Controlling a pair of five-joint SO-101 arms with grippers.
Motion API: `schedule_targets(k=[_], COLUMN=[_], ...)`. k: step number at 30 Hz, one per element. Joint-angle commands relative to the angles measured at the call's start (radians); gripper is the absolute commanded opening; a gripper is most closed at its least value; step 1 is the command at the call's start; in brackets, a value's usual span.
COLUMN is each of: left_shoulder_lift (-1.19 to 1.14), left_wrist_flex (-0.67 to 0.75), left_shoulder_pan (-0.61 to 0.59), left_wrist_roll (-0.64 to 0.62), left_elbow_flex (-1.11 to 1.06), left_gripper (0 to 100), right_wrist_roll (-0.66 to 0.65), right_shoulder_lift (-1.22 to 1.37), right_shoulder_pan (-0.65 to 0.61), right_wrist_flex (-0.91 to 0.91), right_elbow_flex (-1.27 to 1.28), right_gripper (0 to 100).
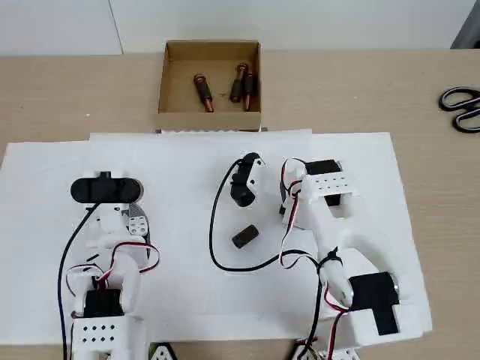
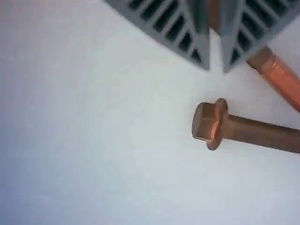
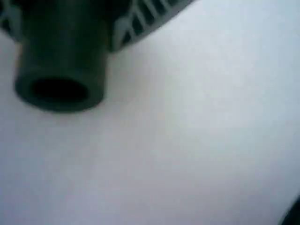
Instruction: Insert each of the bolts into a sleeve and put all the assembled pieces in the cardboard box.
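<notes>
Two robot arms work side by side over a sheet of white paper [image 1: 187,285] spread on a wooden worktop [image 1: 450,225].

My left end effector [image 2: 215,56] hangs low over the paper. Its grey ribbed jaws are almost together but empty, above a copper-coloured bolt [image 2: 276,75]. The shaft runs out from beneath one jaw. A second bolt [image 2: 220,124] lies flat on the paper just beside the jaws, flanged hex head showing, likely waiting its turn.

My right end effector [image 1: 244,186] sits near the middle of the paper, pinching a black sleeve [image 3: 61,70]. The sleeve's open bore juts clear of the jaws, so a bolt could enter unobstructed. Another sleeve [image 1: 245,236] lies loose on the paper, just nearer the arm bases than this end effector, within easy reach for the remaining bolt.

The cardboard box [image 1: 161,82] stands beyond the far edge of the paper, open side up, with three assembled pieces [image 1: 204,91] lying inside. It sits between the two arms' sides, which I judge lets either arm reach it.

Scissors [image 1: 461,109] rest at the worktop's right edge, well apart from everything.

By my reckoning, two pairs remain to be joined, and only one part, a sleeve, is held.
</notes>
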State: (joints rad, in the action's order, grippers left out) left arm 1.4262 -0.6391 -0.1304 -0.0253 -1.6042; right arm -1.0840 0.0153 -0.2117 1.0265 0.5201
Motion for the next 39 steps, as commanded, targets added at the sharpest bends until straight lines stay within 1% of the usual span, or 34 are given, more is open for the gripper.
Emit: schedule_targets(k=[1, 9, 14, 16, 22, 25, 30, 32, 36, 39], left_shoulder_lift=[0.011, 0.011, 0.009, 0.009, 0.009, 0.009, 0.008, 0.003, 0.002, -0.003], left_wrist_flex=[0.028, 0.028, 0.028, 0.028, 0.028, 0.028, 0.015, -0.058, -0.321, -0.445], left_shoulder_pan=[0.0, 0.002, 0.005, 0.028, 0.034, 0.034, 0.034, 0.035, 0.038, 0.04], left_wrist_roll=[-0.003, -0.003, -0.003, -0.003, -0.003, -0.003, -0.003, -0.003, -0.002, 0.064], left_elbow_flex=[0.002, 0.002, 0.001, -0.004, -0.005, -0.005, -0.002, 0.045, 0.275, 0.452], left_gripper=[1, 1, 1, 1, 1, 1, 1, 1, 1, 1], right_wrist_roll=[0.092, 0.307, 0.54, 0.632, 0.85, 0.936, 1.028, 1.039, 1.039, 1.034], right_shoulder_lift=[-0.015, -0.124, -0.122, -0.12, -0.12, -0.128, -0.13, -0.133, -0.174, -0.22], right_shoulder_pan=[-0.042, -0.099, -0.102, -0.102, -0.099, -0.096, -0.093, -0.064, 0.024, 0.081], right_wrist_flex=[0.039, 0.26, 0.409, 0.479, 0.667, 0.69, 0.699, 0.707, 0.711, 0.707], right_elbow_flex=[-0.048, -0.265, -0.416, -0.465, -0.505, -0.505, -0.505, -0.503, -0.502, -0.473], right_gripper=[1.3, 1.1, 0.2, 0.2, 0.2, 0.3, 0.3, 0.3, 0.3, 0.3])
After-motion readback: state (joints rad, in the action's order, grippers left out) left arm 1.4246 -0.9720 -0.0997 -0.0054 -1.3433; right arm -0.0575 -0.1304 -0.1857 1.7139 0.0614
